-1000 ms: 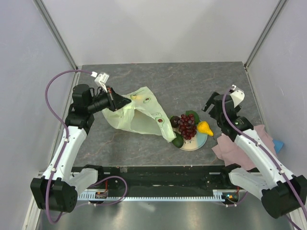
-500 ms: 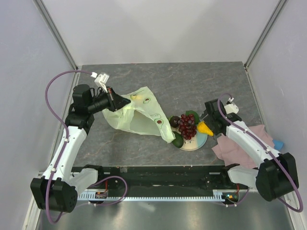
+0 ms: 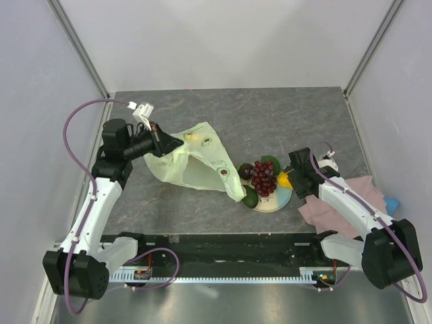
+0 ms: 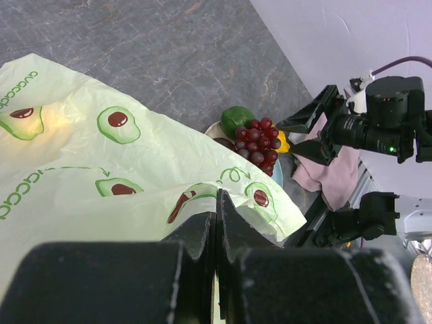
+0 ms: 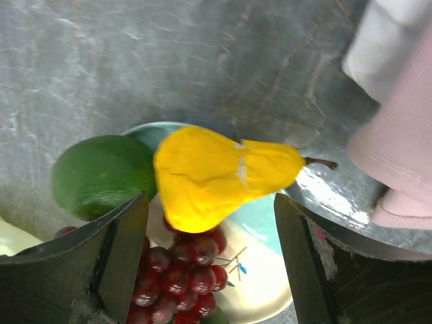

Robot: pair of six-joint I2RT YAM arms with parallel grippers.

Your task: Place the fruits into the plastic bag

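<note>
The scene is enclosed on three sides by plain, pale walls: a back wall (image 3: 229, 40), a left wall (image 3: 34, 135) and a right wall (image 3: 405, 101). The far corners are marked by slim metal posts (image 3: 79, 47). A table (image 3: 270, 115) with a dark grey, marbled top is set between the walls. Its near edge is bordered by a black rail (image 3: 223, 244), a perforated metal strip (image 3: 223, 275) and a brushed metal ledge (image 3: 223, 304). Everything is lit softly and evenly.
</note>
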